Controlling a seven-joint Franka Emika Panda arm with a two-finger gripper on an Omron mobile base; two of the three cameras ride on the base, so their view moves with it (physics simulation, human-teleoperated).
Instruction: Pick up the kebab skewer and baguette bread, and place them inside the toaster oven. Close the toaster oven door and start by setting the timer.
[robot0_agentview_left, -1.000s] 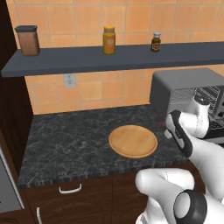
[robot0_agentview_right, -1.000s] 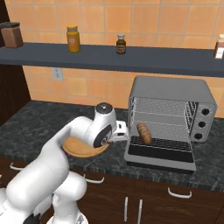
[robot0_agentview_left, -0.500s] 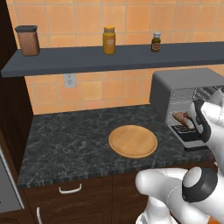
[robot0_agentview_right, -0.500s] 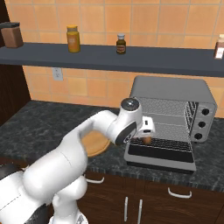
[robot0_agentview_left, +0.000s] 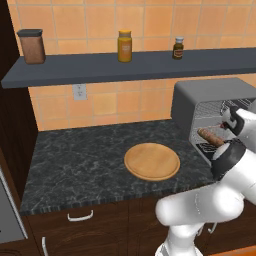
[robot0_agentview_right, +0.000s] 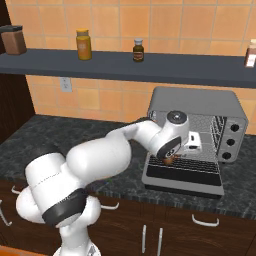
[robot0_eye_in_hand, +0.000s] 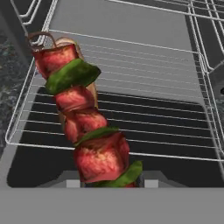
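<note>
The kebab skewer (robot0_eye_in_hand: 85, 127), red meat chunks with green pepper, runs from my gripper (robot0_eye_in_hand: 109, 183) up over the wire rack (robot0_eye_in_hand: 166, 109) of the toaster oven (robot0_agentview_right: 200, 102). My gripper is shut on the skewer's near end. The baguette (robot0_agentview_left: 210, 136), brown, lies at the oven's mouth; a tan strip of it (robot0_eye_in_hand: 65, 42) peeks out behind the skewer. The toaster oven door (robot0_agentview_right: 182, 175) is folded down flat. My hand (robot0_agentview_right: 192, 142) hovers in front of the open cavity, just above the door. From the left side the gripper (robot0_agentview_left: 235, 120) sits at the oven's opening.
A round wooden board (robot0_agentview_left: 151, 161) lies on the dark stone counter (robot0_agentview_left: 80, 160) left of the oven. A shelf (robot0_agentview_left: 125, 67) above carries jars and bottles. Three knobs (robot0_agentview_right: 230, 142) line the oven's right front.
The arm has swung right, from beside the wooden board to the toaster oven's mouth, carrying the skewer over the rack. The baguette and door have stayed put.
</note>
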